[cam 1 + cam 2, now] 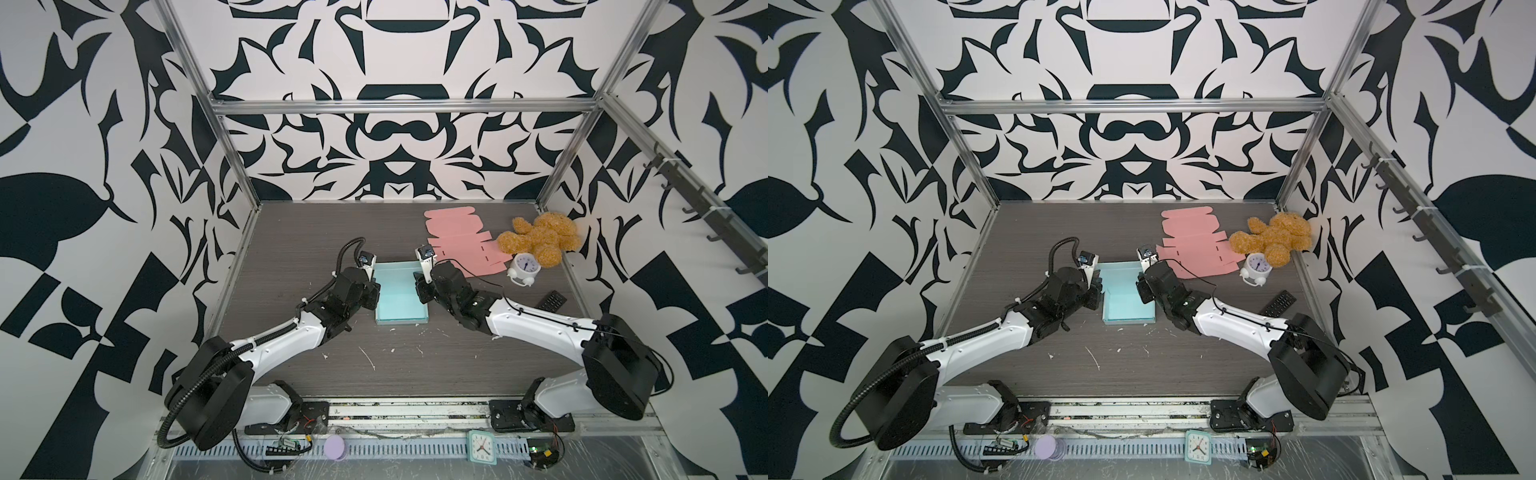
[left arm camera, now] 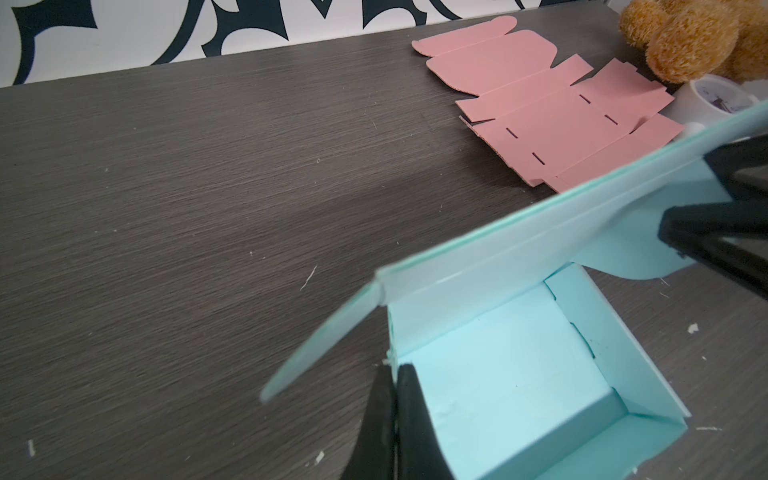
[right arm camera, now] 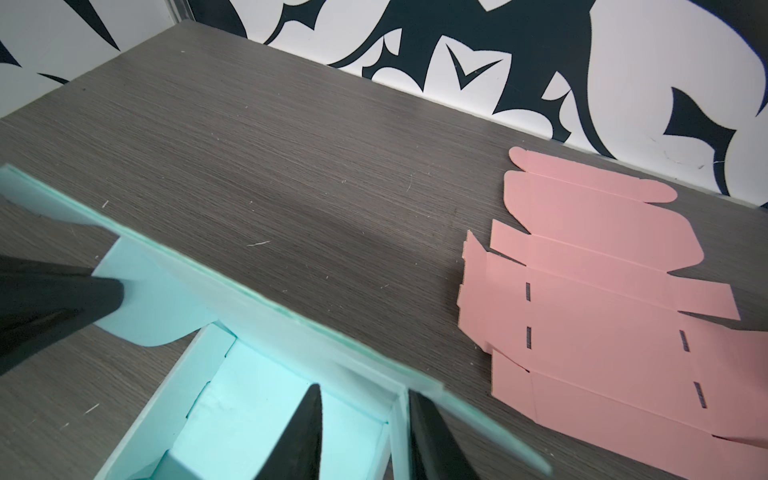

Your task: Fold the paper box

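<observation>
Both top views: paper box point(image 1: 399, 299) at worktop point(image 1: 291, 249) centre, between arms; grips hidden. Left wrist: left end effector point(image 2: 395, 370) pinching box side wall, lid point(image 2: 519, 241) upright. Right wrist: right end effector point(image 3: 365, 390) spread, straddling opposite wall.

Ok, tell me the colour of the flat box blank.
The box blank is pink, clearest in the right wrist view.

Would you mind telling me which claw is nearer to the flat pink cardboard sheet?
The right. The right claw is at the right wall of the blue box, on the side facing the pink sheet; the left claw is at the opposite wall, with the box between.
</observation>
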`<state>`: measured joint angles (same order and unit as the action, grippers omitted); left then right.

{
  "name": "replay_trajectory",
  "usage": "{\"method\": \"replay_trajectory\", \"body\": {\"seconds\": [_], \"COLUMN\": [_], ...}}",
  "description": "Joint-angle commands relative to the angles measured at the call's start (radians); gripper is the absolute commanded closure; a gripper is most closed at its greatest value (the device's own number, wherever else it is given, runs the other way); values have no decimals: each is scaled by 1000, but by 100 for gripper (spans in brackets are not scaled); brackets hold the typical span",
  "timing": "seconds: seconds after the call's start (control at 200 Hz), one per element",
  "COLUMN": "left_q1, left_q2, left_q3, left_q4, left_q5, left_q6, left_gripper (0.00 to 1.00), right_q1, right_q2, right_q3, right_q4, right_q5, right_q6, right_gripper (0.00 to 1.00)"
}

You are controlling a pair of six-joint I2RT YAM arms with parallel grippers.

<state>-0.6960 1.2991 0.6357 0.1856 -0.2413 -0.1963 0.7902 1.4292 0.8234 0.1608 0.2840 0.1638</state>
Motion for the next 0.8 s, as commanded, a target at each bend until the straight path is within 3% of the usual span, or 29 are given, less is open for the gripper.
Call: {"method": "replay_trajectory", "body": {"seconds": [0.0,0.625,0.795], "left_q1": [-5,-5,-5], "left_q2": [0,-7,-11], "left_q3": [23,14,15], "left_q4": [-28,-13,-12], "left_q5": [12,17,18], "left_q6": [7,8,7], "left_gripper": [98,98,98], "right_q1": [-5,-85,-93], "right_q2": [-35,-37,-38], "right_q3": [-11,-56,-57], "right_q4": [-8,-27,-30], "right_q5": [-17,-80,-125], "right_q6": [20,85,84], "right_gripper": [64,68,75]}}
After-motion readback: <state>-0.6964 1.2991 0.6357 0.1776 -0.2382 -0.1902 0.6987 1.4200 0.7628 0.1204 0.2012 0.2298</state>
